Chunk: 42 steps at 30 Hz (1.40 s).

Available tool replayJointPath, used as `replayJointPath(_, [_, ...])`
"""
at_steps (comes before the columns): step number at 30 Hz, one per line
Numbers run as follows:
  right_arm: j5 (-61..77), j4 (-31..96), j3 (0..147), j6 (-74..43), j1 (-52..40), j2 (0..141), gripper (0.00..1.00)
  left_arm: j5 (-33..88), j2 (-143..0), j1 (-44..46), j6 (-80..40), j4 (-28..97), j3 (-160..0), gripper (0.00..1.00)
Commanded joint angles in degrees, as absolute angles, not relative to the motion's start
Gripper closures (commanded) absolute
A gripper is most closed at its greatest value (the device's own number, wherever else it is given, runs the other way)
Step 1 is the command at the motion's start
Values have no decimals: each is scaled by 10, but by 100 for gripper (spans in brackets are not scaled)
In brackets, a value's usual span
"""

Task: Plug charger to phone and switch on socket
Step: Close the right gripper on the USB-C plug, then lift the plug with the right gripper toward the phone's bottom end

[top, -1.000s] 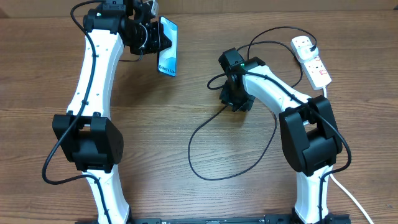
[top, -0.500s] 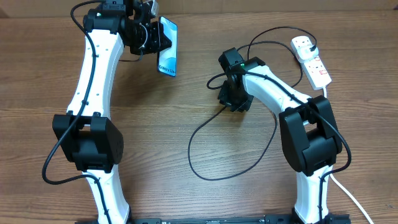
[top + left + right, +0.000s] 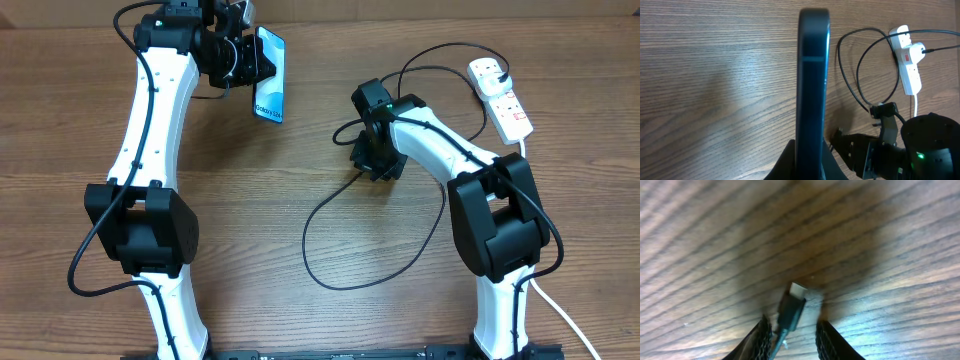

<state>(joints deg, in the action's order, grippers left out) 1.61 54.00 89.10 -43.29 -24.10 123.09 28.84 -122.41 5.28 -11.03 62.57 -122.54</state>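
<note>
My left gripper (image 3: pixel 247 60) is shut on the phone (image 3: pixel 269 76) and holds it up on edge at the far left, light-blue screen facing right. In the left wrist view the phone (image 3: pixel 813 85) stands edge-on between my fingers (image 3: pixel 790 165). My right gripper (image 3: pixel 374 162) points down at the table mid-right. In the right wrist view its jaws (image 3: pixel 795 340) are open around the charger's connector tip (image 3: pixel 792 307), which lies against the left finger (image 3: pixel 762 337). The black cable (image 3: pixel 345 280) loops across the table to its plug (image 3: pixel 507 78) in the socket (image 3: pixel 503 100).
The power strip's thick white cord (image 3: pixel 560 310) runs down the right edge past the right arm's base. The cable makes a wide loop in front of the right gripper and smaller loops behind it. The strip also shows in the left wrist view (image 3: pixel 908 62).
My right gripper has edged slightly left over the connector. The left arm and the phone have not moved.
</note>
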Motion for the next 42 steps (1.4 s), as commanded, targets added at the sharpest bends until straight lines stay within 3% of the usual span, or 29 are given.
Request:
replayJointPath(1, [11, 533, 875, -432, -243, 1238, 70, 295, -1211, 58, -118, 622, -1228, 96])
replayJointPath(6, [4, 533, 875, -430, -243, 1238, 70, 294, -1211, 58, -118, 622, -1228, 96])
replayJointPath(12, [-16, 545, 875, -431, -243, 1238, 80, 294, -1211, 58, -118, 620, -1228, 96])
replayJointPath(25, [23, 545, 878, -430, -242, 1238, 81, 294, -1211, 58, -118, 615, -1228, 96])
replayJointPath(42, [35, 538, 878, -430, -234, 1238, 96, 294, -1211, 58, -118, 615, -1228, 96])
